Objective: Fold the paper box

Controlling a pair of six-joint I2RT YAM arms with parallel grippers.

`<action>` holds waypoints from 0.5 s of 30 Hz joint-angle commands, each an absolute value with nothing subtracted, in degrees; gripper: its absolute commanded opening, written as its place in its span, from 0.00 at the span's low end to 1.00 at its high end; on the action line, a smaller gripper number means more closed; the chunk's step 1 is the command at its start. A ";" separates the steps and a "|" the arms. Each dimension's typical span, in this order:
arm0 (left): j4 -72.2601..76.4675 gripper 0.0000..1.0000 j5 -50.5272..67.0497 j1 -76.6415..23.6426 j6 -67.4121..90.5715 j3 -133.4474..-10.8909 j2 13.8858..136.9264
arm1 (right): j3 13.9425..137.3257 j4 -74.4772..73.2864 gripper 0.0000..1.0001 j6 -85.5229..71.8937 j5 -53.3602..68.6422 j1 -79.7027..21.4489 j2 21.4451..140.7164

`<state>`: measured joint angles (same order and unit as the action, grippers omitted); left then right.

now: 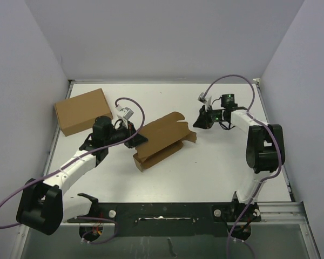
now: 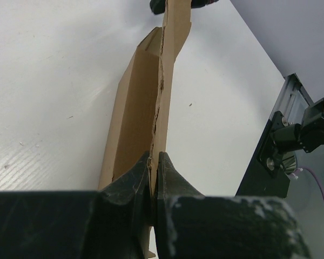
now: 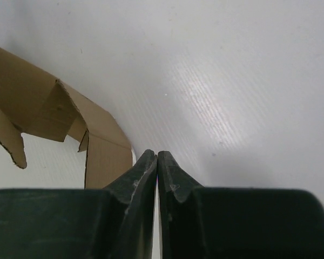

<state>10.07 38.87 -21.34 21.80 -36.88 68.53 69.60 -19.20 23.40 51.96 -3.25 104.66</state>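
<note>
The paper box lies partly folded in the middle of the table, one long panel standing up and a notched flap toward the right. My left gripper is shut on the box's left end. In the left wrist view its fingers pinch a thin upright cardboard wall that runs away from the camera. My right gripper hovers just right of the box's far corner, shut with nothing between its fingers. In the right wrist view the closed tips sit beside the curved flap without touching it.
A larger plain brown cardboard box lies at the back left of the table. White walls close in the back and both sides. A black rail with the arm bases runs along the near edge.
</note>
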 commanded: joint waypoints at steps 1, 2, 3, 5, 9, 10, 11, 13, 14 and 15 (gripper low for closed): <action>11.34 0.00 39.82 -21.71 20.74 -36.70 66.27 | 70.37 -19.56 0.06 29.95 54.93 -6.61 105.14; 11.40 0.00 39.81 -21.74 20.74 -36.73 66.27 | 69.97 -19.92 0.06 31.51 56.08 -6.91 105.02; 11.35 0.00 39.69 -21.71 20.74 -36.67 66.27 | 69.32 -20.40 0.06 33.52 57.34 -7.17 104.59; 11.50 0.00 39.70 -21.71 20.74 -36.50 66.21 | 67.16 -20.39 0.06 36.91 60.22 -7.27 103.14; 12.23 0.00 39.71 -21.74 20.65 -36.22 66.50 | 62.50 -19.87 0.13 44.31 62.87 -7.69 100.12; 12.43 0.00 39.85 -21.71 20.70 -36.26 66.72 | 61.89 -20.16 0.15 46.03 62.67 -7.95 99.60; 12.66 0.00 40.02 -21.71 20.74 -36.25 66.90 | 61.32 -20.61 0.17 48.48 62.47 -8.32 99.02; 12.91 0.00 40.13 -21.75 20.83 -36.34 67.05 | 60.57 -20.82 0.20 50.54 62.25 -8.64 98.35; 12.92 0.00 40.21 -21.71 20.83 -36.34 67.06 | 60.22 -20.72 0.21 51.17 62.28 -8.73 98.01; 12.96 0.00 40.29 -21.71 20.79 -36.38 67.06 | 59.82 -20.27 0.24 51.42 62.31 -8.91 97.74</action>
<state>10.37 39.18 -21.34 21.80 -36.12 68.53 60.62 -21.41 44.31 59.22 -7.92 101.60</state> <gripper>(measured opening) 0.014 0.203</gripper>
